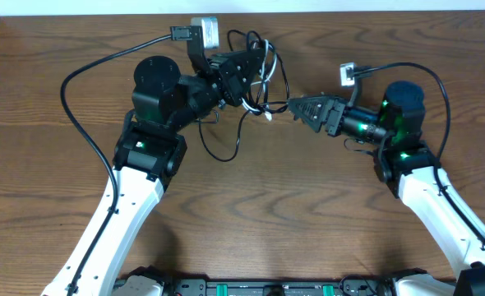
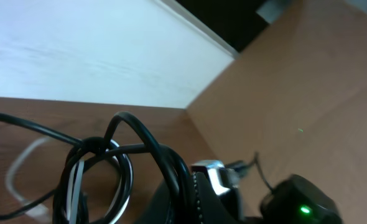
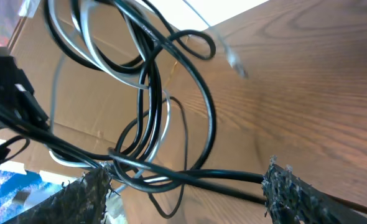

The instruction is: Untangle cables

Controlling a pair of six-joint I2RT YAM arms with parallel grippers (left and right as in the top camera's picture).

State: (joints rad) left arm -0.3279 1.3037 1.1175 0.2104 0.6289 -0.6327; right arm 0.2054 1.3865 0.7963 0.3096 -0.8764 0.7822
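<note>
Your cables point(image 1: 261, 80) sit in one knot at about 12 o'clock on the worktop point(image 1: 267, 205), raised between the two arms. One black loop trails off the knot toward 7 o'clock and hangs above the wood.

Your left fingers point(image 1: 247, 72) are buried in the knot from its 9 o'clock side. They are shut and seem to have a hold on a cord. The left wrist view shows black cord point(image 2: 165, 158) draped over a dark part, with a white cord point(image 2: 14, 171) at 9 o'clock.

Your right fingers point(image 1: 298, 105) point in from the knot's 3 o'clock side. In the right wrist view they point(image 3: 87, 196) stand wide apart. A black cord point(image 3: 190, 177) runs across the gap between them, and more loops hang toward 12 o'clock.
</note>
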